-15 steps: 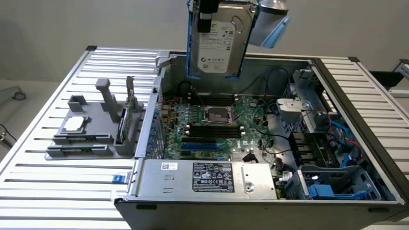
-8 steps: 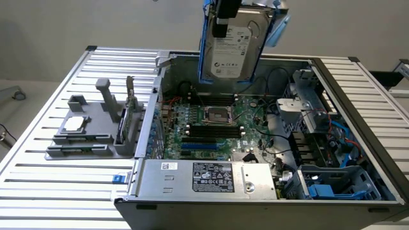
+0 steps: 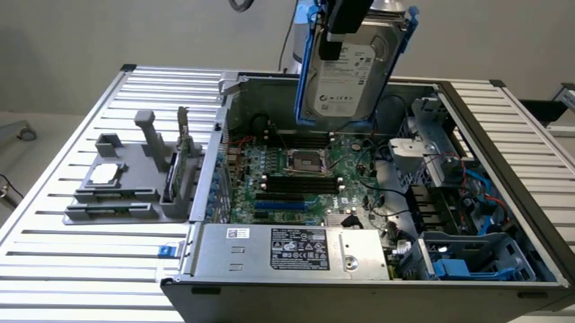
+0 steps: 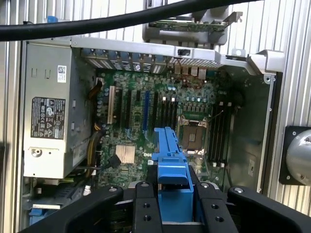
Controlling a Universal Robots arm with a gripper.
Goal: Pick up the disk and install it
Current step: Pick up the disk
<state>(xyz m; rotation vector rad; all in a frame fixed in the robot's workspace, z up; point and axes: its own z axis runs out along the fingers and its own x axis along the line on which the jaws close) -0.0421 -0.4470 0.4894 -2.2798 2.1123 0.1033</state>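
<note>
Blue-framed disk [image 3: 351,81] hangs upright, clamped in claw [image 3: 337,42] well above open PC case [image 3: 359,306] on counter [image 3: 81,262]: pickup looks done, install leg in hand; seating prob. needs carrier squared w/ blue drive bay [image 3: 476,259]

One disk [image 3: 346,74], one blue carrier around it. One gripper [image 4: 176,206], two black fingers [image 4: 146,208]. One open computer case [image 3: 359,303]. One motherboard [image 3: 269,168]; one processor socket [image 3: 303,160]; one blue expansion slot [image 4: 146,109]; one white slot [image 4: 111,104]. Memory slots [image 3: 301,185]: about eight, half on each side of the socket. One silver power supply [image 3: 287,250], one black-and-white label on it. One grey fixture [image 3: 134,195] on one slatted table [image 3: 72,269]; one small square chip [image 3: 105,173] on fixture. One blue drive cage [image 3: 458,266].
</note>
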